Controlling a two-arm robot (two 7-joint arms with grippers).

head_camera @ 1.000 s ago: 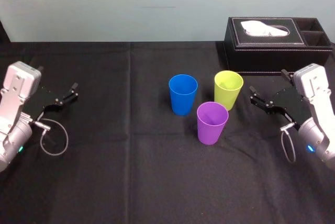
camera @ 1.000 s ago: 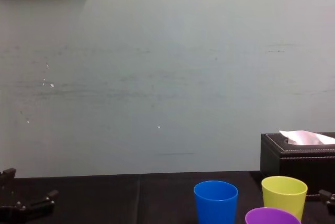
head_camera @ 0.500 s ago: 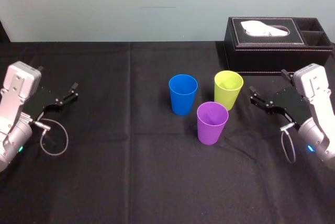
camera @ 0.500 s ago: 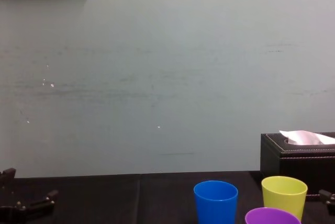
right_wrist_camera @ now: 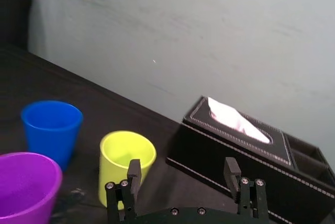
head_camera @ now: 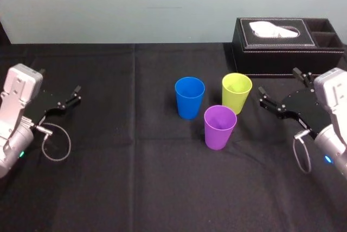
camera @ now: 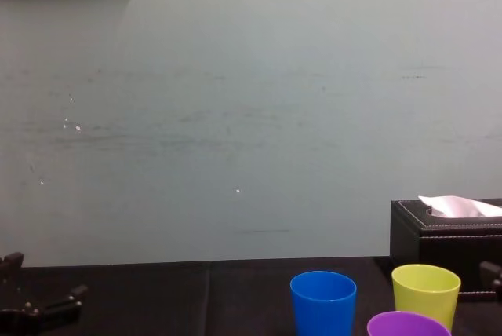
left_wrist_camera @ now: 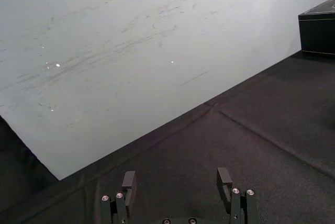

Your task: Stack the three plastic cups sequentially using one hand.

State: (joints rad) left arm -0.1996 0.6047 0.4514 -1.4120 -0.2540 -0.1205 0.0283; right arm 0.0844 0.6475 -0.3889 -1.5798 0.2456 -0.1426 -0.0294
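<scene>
Three plastic cups stand upright and apart in the middle of the black cloth: a blue cup, a yellow-green cup to its right, and a purple cup nearest me. The right wrist view also has the blue cup, the yellow-green cup and the purple cup. My right gripper hovers open and empty just right of the yellow-green cup, its jaws pointing past it. Far to the left, my left gripper rests open and empty.
A black leather tissue box with a white tissue stands at the back right, just behind the right gripper. A cable loop lies by the left arm. Black cloth covers the table; a pale wall rises behind.
The right arm has lifted and shifted a little to the right, its jaws still wide. The cups and the left arm have not moved.
</scene>
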